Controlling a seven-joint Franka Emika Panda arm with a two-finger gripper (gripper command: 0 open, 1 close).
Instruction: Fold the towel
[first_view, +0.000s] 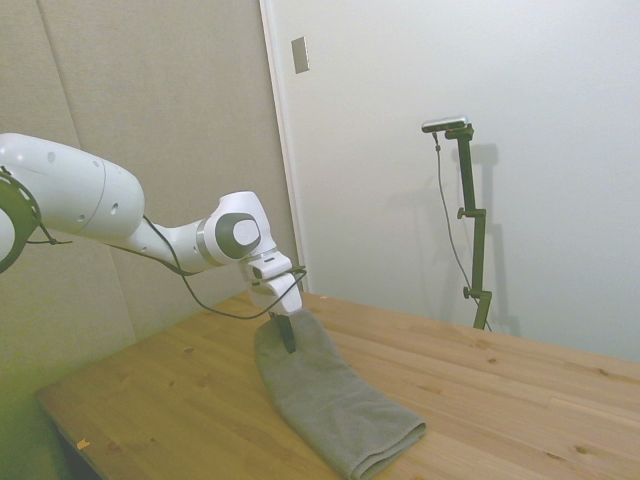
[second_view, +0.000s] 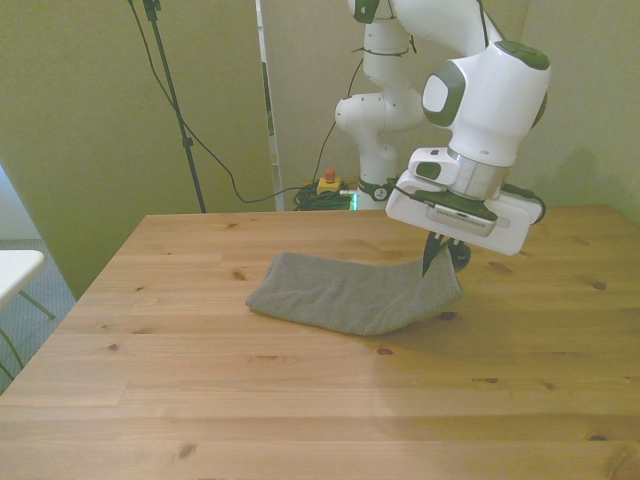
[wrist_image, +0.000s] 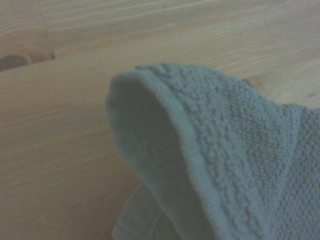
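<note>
One gray towel lies lengthwise on the wooden table, and we see its end at the front view's right lifted off the wood. We judge it is raised so that end can be carried over the rest to make the fold. Our gripper pinches that raised end; its dark fingers are closed tight on the cloth, with the towel's hem bunched beneath the wrist.
</note>
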